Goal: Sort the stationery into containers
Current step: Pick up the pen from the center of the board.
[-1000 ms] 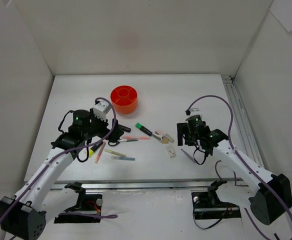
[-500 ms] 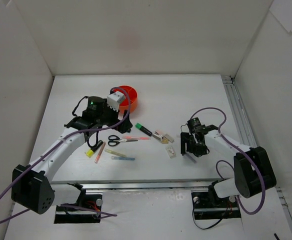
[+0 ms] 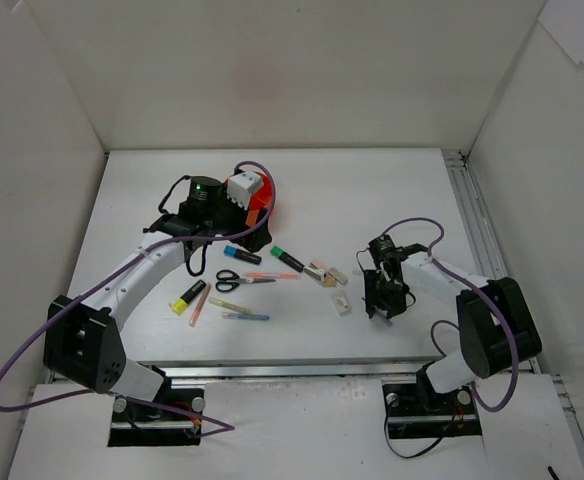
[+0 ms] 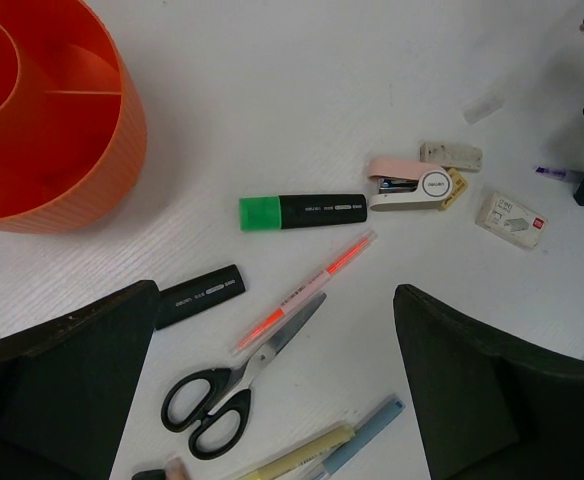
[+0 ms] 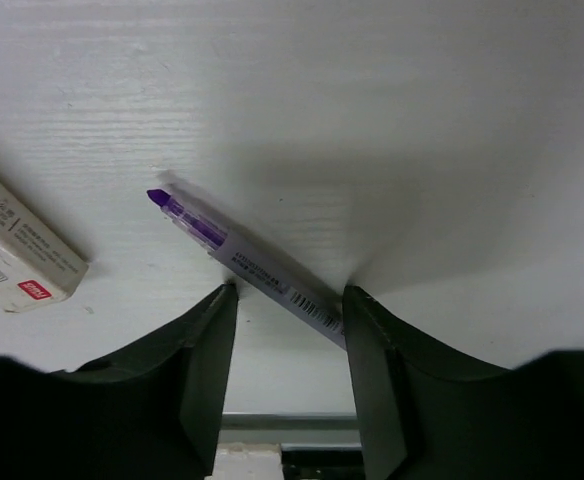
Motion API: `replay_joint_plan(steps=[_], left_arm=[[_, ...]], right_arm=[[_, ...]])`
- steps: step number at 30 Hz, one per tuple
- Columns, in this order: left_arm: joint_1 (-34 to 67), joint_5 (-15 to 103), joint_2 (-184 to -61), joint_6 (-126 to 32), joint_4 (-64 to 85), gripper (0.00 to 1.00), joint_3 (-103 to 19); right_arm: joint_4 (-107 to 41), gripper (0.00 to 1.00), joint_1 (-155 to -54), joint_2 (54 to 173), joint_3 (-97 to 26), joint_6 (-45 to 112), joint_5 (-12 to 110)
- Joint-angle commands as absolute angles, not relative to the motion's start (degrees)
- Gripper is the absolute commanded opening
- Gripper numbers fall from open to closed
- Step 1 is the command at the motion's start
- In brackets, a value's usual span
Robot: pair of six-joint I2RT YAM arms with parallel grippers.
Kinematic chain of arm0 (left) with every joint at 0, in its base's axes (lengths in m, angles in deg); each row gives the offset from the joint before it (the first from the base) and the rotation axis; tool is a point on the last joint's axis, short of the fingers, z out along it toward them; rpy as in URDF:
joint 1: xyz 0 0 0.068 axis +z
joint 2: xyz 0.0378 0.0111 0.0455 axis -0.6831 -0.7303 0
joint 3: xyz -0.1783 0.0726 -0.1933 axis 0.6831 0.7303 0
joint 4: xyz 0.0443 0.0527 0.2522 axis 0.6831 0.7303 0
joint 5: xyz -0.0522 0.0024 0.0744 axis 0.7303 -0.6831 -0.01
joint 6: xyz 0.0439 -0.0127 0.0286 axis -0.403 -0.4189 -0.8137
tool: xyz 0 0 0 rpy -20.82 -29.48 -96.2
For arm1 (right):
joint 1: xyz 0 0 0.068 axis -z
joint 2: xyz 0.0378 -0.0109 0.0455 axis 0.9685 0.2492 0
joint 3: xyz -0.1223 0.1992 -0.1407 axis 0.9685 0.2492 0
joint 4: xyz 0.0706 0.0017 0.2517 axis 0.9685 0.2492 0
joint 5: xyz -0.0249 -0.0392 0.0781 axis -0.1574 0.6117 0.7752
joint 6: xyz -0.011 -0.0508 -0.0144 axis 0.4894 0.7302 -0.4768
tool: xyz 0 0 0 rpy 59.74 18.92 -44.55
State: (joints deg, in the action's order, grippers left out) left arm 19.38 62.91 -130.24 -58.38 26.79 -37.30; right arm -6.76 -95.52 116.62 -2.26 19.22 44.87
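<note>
Tabletop: right gripper now straddling purple pen, jaws narrower.

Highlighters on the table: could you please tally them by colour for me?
Green highlighter: 1
Blue highlighter: 1
Yellow highlighter: 1
Total: 3
</note>
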Motion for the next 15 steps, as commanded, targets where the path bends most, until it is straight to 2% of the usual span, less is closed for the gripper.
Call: replay_joint_plan(steps=[1,5,9,10,15], left_arm=[[18.9,64.1,-128.6,-61.1,23.8,1.00,-40.7],[18.9,63.7,-128.5,-61.0,22.5,1.00,-39.9],[18.9,63.1,-128.5,-61.4,22.5,1.00,-39.9],[18.9,63.2,-128.4,-61.6,22.5,1.00,-39.9],[18.9,65.9,-128.6,-63.7,22.8,1.00,-40.5]], right_arm=[[-0.4,0.41,-96.3,119.8,-6.0,18.4,43.2],[1.5,0.30,-97.7,121.8,-7.3,18.2,41.7],[2.7,0.10,-97.9,123.5,-8.3,18.8,41.5],[2.7,0.01,-98.0,123.4,-8.2,18.7,41.6],[1.2,0.00,-98.6,121.2,-7.8,21.2,47.3]])
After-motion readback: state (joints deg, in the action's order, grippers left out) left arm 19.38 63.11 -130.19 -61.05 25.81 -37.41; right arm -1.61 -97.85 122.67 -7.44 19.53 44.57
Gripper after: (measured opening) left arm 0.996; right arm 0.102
